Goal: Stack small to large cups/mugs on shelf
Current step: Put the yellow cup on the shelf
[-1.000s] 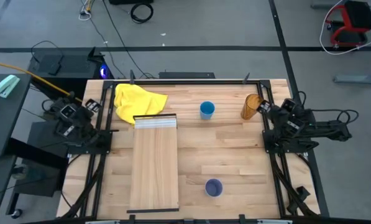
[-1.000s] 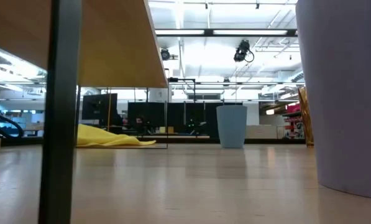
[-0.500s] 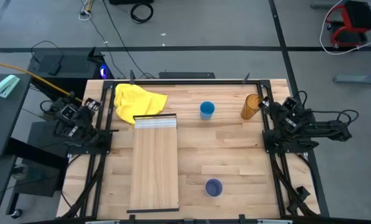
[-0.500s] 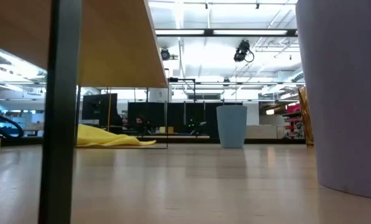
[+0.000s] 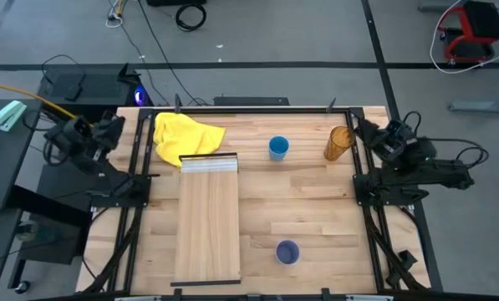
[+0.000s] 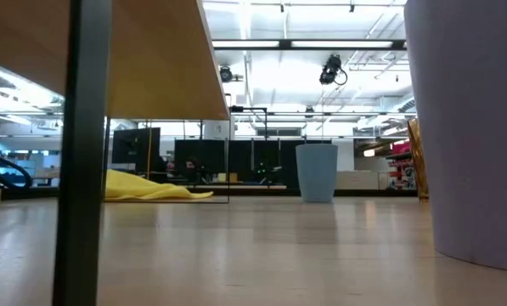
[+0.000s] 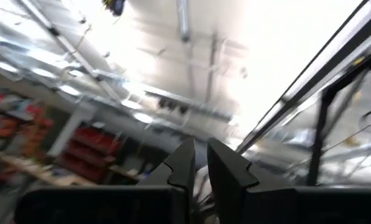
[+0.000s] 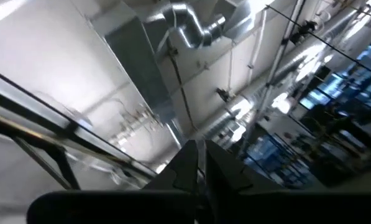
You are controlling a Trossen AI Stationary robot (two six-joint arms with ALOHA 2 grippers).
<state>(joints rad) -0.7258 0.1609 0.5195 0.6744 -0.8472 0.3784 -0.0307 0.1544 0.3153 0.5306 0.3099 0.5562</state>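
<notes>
The shelf [image 5: 207,221] is a long pale board with a ridged white strip [image 5: 209,164] at its far end. It stands raised on dark legs [image 6: 83,170] left of the table's middle. The bright blue cup [image 5: 278,148] stands upright at the far middle. The amber cup [image 5: 338,143] stands at the far right. The lavender-blue cup [image 5: 287,252] stands near the front edge and looms large in the low view [image 6: 465,127]. My left gripper [image 7: 201,163] is off the table's left edge, shut and empty. My right gripper [image 8: 201,155] is off the right edge beside the amber cup, shut and empty.
A crumpled yellow cloth [image 5: 182,136] lies at the far left corner, next to the shelf's ridged end. A dark metal frame [image 5: 362,180] borders the table on the left and right. The three cups stand on the tabletop [image 5: 308,201] between the shelf and the right edge.
Both arms have risen from where they lay folded at the table's sides. Each gripper has gone up and toward the far edge, and now points up at the ceiling. The cups, cloth and shelf have stayed in place.
</notes>
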